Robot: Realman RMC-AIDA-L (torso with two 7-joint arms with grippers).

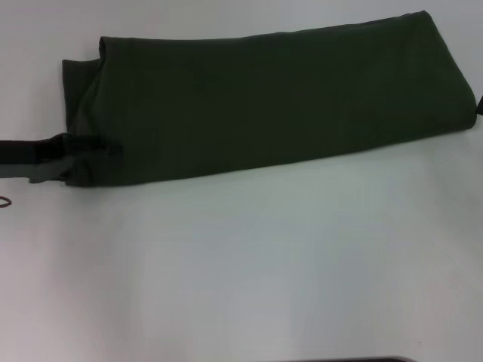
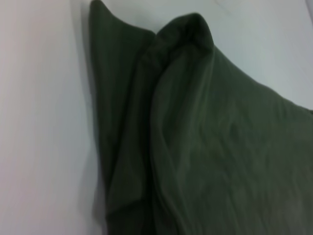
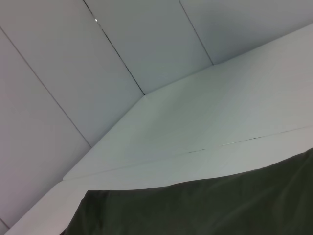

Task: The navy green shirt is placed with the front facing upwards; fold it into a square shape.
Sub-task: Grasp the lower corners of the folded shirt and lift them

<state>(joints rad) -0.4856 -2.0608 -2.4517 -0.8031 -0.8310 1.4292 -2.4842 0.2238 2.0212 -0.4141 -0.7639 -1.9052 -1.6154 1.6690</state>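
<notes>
The navy green shirt (image 1: 264,105) lies on the white table as a long folded band running left to right, with plain dark cloth facing up. Its left end shows stacked layers and a small flap (image 1: 75,75) sticking out. My left gripper (image 1: 102,148) reaches in from the left edge and rests on the shirt's near left corner. Close up in the left wrist view, the shirt's layered folds (image 2: 195,137) rise to a rumpled peak. Only a dark sliver of my right gripper (image 1: 480,105) shows, at the shirt's right end. The right wrist view looks along the shirt's edge (image 3: 205,205).
The white table (image 1: 241,264) stretches in front of the shirt to the near edge. A small dark mark (image 1: 4,202) sits at the far left. Grey wall panels (image 3: 73,58) stand behind the table.
</notes>
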